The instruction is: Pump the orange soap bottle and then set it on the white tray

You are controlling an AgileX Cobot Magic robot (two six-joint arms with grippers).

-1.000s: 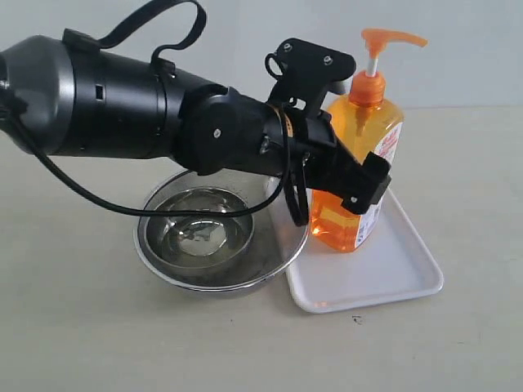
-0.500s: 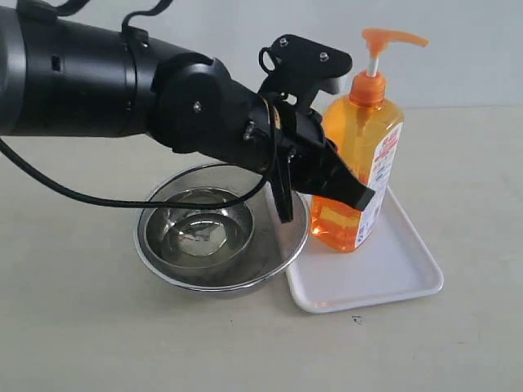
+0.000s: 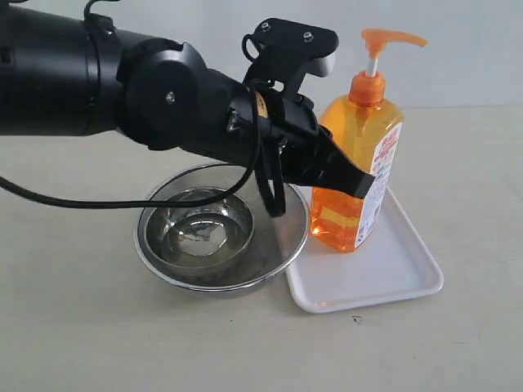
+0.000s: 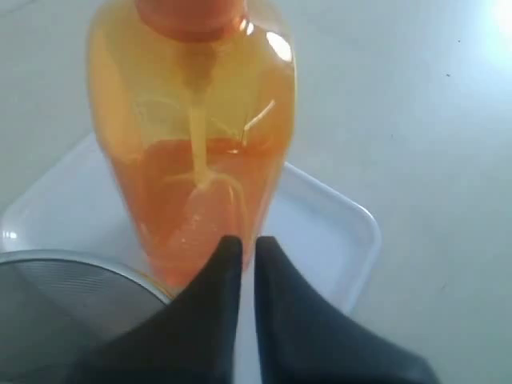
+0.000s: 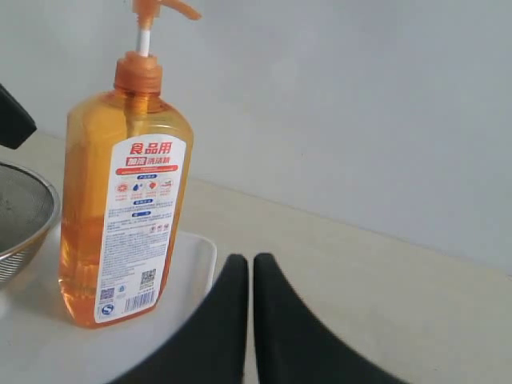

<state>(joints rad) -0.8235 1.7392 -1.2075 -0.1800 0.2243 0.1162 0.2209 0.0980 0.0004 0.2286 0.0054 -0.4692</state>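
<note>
The orange soap bottle (image 3: 365, 122) stands upright on the white tray (image 3: 400, 273), its pump head raised. My left gripper (image 3: 364, 187) is shut with nothing in it, its tips just in front of the bottle's middle. In the left wrist view the shut left gripper (image 4: 248, 240) points at the base of the bottle (image 4: 192, 136), with the tray (image 4: 332, 224) behind it. My right gripper (image 5: 250, 260) is shut and empty, apart from the bottle (image 5: 128, 192), beside a corner of the tray (image 5: 192, 256). The right arm does not show in the exterior view.
A round steel bowl (image 3: 204, 241) with a smaller bowl inside sits on the table against the tray's left edge, under my left arm. Its rim shows in the left wrist view (image 4: 56, 268) and right wrist view (image 5: 28, 204). A pale wall stands behind.
My left gripper shut and drew back up and to the left. The bottle stays upright on the tray.
</note>
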